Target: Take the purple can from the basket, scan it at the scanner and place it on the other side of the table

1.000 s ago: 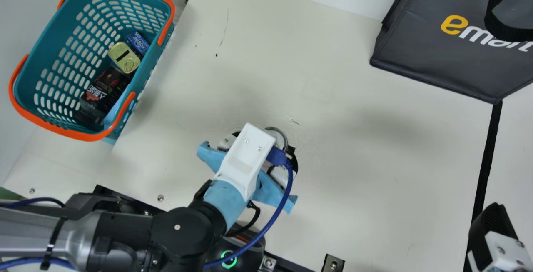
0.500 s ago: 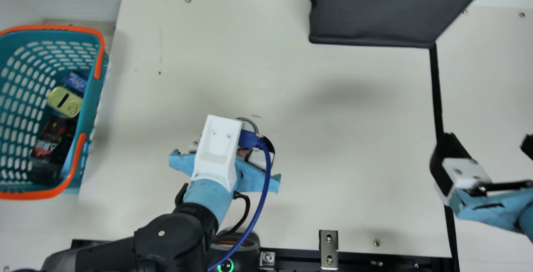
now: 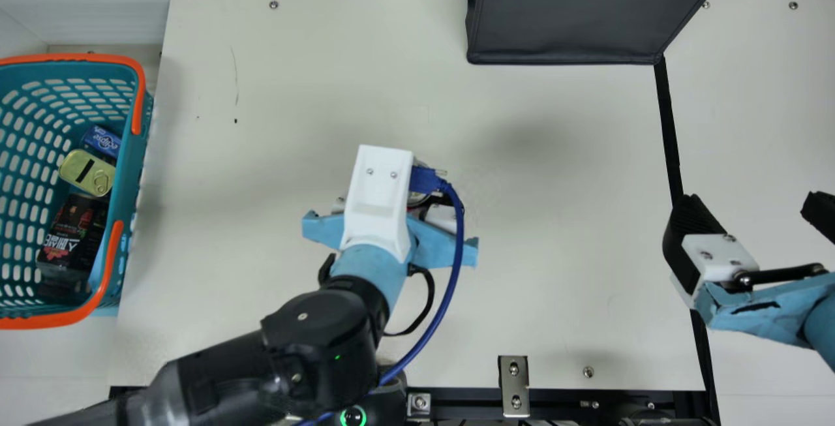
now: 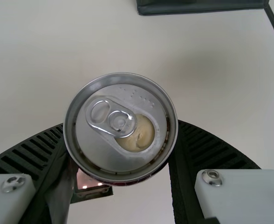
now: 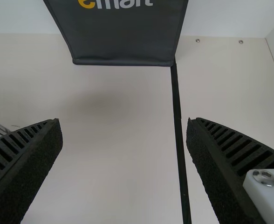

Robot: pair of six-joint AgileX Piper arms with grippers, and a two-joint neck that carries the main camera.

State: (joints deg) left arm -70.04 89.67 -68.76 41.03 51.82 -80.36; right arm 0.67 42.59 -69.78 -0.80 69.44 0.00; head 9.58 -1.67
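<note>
The main view looks down; 2 nearer wrist views share its dark bag (image 3: 567, 28).

Dark bag (image 3: 567, 28), gold tin (image 3: 75, 168), black strip (image 3: 668, 126)

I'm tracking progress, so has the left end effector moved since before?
Yes, the left end effector has moved right in the main view, away from the teal shopping basket.

Shiny metal-topped can (image 4: 110, 143), smooth plastic basket (image 3: 128, 175), matt bag (image 3: 567, 21)
</note>
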